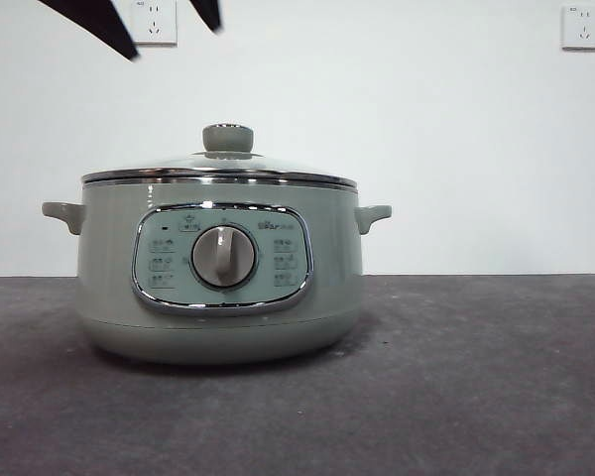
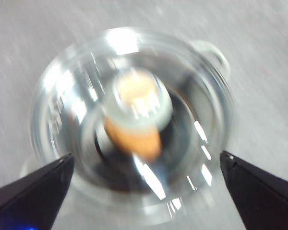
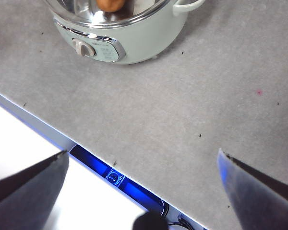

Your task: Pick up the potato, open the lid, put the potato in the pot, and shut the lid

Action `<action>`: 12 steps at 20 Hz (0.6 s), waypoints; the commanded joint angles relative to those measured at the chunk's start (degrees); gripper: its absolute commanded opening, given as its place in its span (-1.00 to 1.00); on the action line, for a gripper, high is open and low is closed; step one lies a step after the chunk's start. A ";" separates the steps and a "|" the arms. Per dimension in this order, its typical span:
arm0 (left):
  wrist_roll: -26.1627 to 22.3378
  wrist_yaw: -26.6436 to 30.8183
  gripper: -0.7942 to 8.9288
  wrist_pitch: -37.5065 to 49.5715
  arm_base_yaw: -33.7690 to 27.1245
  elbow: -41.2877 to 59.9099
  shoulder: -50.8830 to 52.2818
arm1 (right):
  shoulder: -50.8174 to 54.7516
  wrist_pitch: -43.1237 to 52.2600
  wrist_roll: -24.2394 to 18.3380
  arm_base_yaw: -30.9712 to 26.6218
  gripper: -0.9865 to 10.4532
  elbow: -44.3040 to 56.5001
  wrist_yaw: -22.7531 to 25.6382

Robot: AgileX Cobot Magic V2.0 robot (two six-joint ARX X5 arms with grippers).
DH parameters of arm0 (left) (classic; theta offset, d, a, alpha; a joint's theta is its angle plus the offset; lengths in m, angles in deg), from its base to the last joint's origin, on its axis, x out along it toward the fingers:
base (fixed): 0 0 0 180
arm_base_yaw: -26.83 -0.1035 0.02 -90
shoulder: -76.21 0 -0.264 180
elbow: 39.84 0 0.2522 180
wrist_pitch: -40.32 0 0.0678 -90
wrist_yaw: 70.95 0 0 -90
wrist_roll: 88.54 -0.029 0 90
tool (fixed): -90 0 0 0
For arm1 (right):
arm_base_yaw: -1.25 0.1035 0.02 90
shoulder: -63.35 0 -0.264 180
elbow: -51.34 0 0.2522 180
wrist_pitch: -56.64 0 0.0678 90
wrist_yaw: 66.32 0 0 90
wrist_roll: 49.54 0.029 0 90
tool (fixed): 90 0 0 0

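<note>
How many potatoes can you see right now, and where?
1. The potato lies inside the pot, seen through the closed glass lid from above. Others could hide below the pot's walls.

1. The pot (image 1: 218,288) stands on the bench (image 1: 476,377), left of the middle in the front view.
2. The lid (image 1: 223,164) sits on the pot.
3. The potato (image 2: 134,139) lies in the pot, under the lid.
4. The left gripper (image 2: 146,165) hangs above the lid.
5. The right gripper (image 3: 141,165) is above the bench's near edge, well apart from the pot.
</note>
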 commanded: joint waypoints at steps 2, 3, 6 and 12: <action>-2.45 -0.81 0.33 -8.11 -0.09 0.24 5.18 | -1.31 -0.28 0.57 0.04 0.44 0.52 0.22; -2.73 -0.70 0.33 -10.38 -0.09 0.24 6.54 | -1.90 -0.20 0.59 0.04 0.44 0.52 0.22; -2.89 -0.68 0.33 -13.49 -0.09 0.24 8.79 | -3.67 -0.07 0.57 0.04 0.41 0.52 0.22; -5.68 -0.70 -0.85 -15.06 0.24 0.26 10.47 | -4.66 0.11 -2.54 0.15 -0.83 0.52 0.35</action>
